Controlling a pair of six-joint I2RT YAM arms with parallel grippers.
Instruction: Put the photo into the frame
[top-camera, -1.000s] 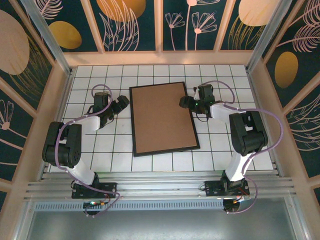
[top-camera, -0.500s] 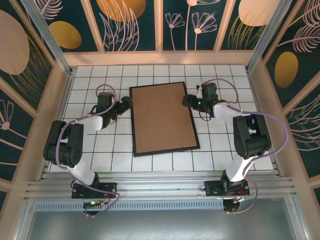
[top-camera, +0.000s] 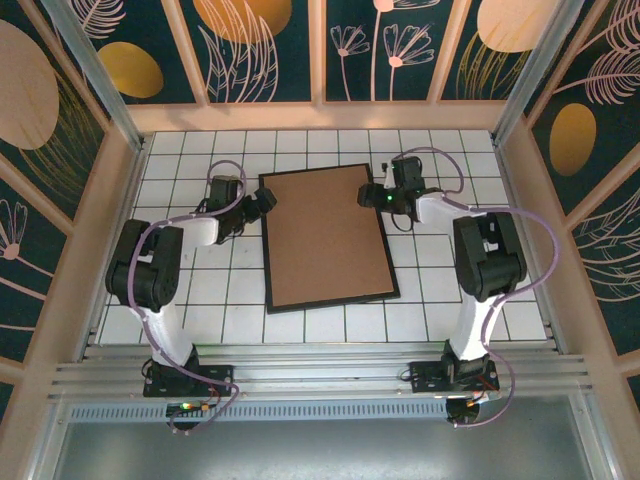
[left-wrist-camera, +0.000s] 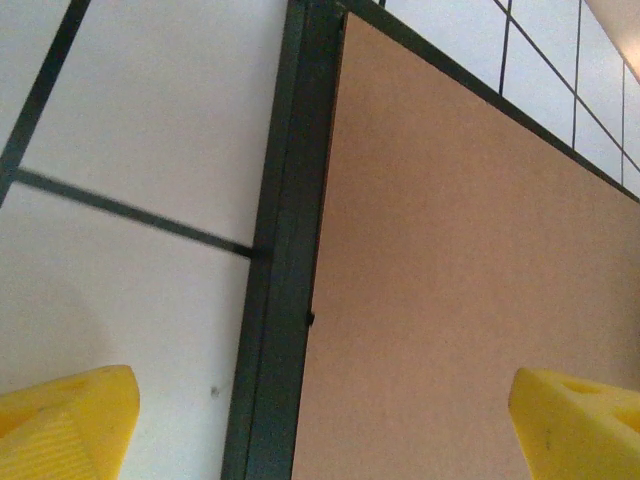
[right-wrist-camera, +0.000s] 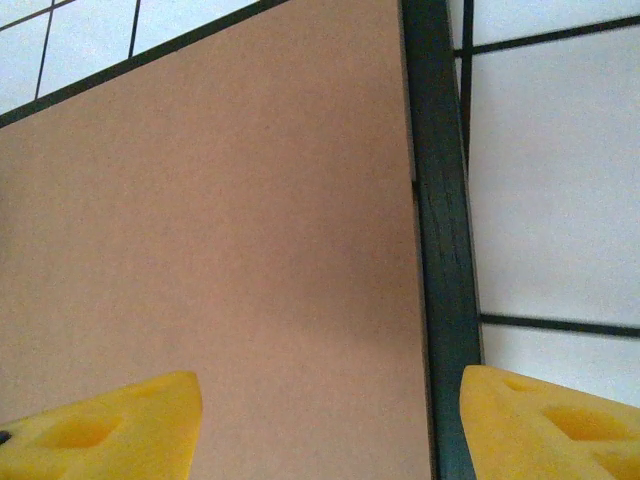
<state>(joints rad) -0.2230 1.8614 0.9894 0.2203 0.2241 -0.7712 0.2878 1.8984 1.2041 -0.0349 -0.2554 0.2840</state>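
Frame (left-wrist-camera: 282, 300) lies flat mid-desk (top-camera: 450, 290), with a brown board (top-camera: 325, 238) seated inside it. We see the left claw (top-camera: 262, 205) spread wide near the far end of the left rail, one finger over the board and one over the desk. The right claw (top-camera: 368, 195) stands parted likewise across the right rail.

The brown backing board (top-camera: 325, 238) covers the whole opening of the frame (top-camera: 264, 250) — whatever lies beneath it is hidden. In both wrist views, board and frame run off the picture edges. The left gripper (left-wrist-camera: 320, 430) and the right gripper (right-wrist-camera: 320, 425) have their yellow fingertips (left-wrist-camera: 65, 425) cut off at the bottom edge. From above, the finger spread is too small to read.
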